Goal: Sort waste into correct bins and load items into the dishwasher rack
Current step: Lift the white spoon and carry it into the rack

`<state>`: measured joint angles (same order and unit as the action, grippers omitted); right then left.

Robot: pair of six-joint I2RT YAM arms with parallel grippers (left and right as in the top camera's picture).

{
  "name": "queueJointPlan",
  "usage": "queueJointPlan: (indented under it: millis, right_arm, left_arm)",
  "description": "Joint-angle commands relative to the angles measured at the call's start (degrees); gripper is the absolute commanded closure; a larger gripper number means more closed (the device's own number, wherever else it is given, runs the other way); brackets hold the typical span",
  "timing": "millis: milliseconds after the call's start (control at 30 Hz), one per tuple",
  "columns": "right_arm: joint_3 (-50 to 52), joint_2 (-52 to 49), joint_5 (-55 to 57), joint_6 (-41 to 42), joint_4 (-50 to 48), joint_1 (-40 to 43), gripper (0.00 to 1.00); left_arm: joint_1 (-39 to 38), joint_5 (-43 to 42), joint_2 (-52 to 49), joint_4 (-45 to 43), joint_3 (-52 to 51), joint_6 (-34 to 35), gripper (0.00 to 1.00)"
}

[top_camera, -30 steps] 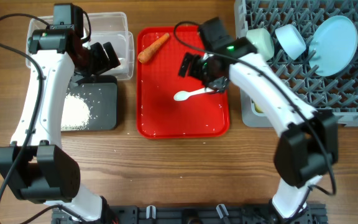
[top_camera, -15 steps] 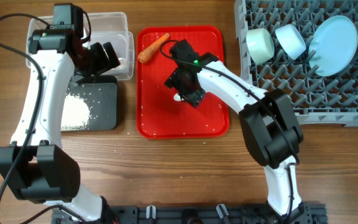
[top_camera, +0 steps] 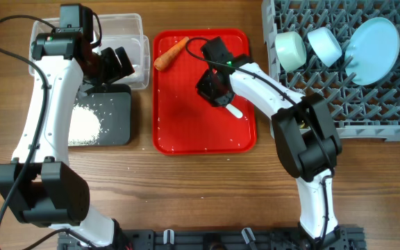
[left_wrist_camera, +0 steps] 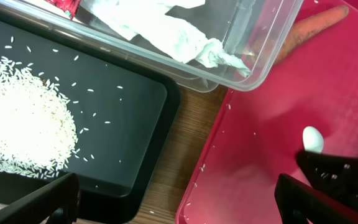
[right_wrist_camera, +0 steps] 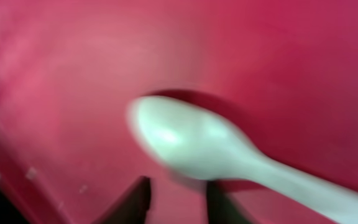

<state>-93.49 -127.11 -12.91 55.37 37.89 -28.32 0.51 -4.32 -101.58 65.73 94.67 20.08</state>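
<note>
**1. Right jaws.** In the right wrist view, the right gripper (right_wrist_camera: 176, 202) shows two dark fingertips (right_wrist_camera: 137, 198) with a narrow gap between them. Only the surface of the red tray (right_wrist_camera: 303, 56) is visible in that gap. The jaws are parted and hold nothing.

**2. Target.** The white plastic spoon (right_wrist_camera: 188, 144) lies flat on the red tray, just ahead of the fingertips.
- Its bowl sits directly beyond the gap.
- Its handle runs off toward the lower right of the wrist view.
- The long axis is therefore diagonal to the closing line of the jaws, not square across it.
- The view is blurred, so whether the tips touch the bowl cannot be determined.
- From overhead, only the handle end shows, pointing out from under the gripper toward the side where the dishwasher rack (top_camera: 367, 104) stands.

**3. Judgement.** The step in hand is the spoon pick-up. The grasp probably calls for a short advance and a wrist turn, so that the jaws straddle the handle crosswise. Closing on the rounded bowl would likely slip.

**4. Left jaws.** The left gripper (top_camera: 115, 62) is spread wide and empty. It hangs where the clear tub (top_camera: 136, 21) meets the black tray (top_camera: 117, 118), well apart from the spoon. The right arm is the nearer one.

**5. Remaining waste.** A carrot (top_camera: 170, 54) lies at the far corner of the red tray.
</note>
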Motion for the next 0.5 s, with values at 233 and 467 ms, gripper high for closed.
queueJointPlan:
  millis: [233,467]
  right_arm:
    - [-3.3,7.3,4.5,-58.2,7.5,3.5,0.12]
    - [-3.1,2.6,3.8,-65.9,3.1,3.5,0.16]
  left_arm:
    - [0.2,0.1,0.0,0.0,0.1,-0.1,0.00]
    - [0.2,0.1,0.0,0.0,0.1,-0.1,0.00]
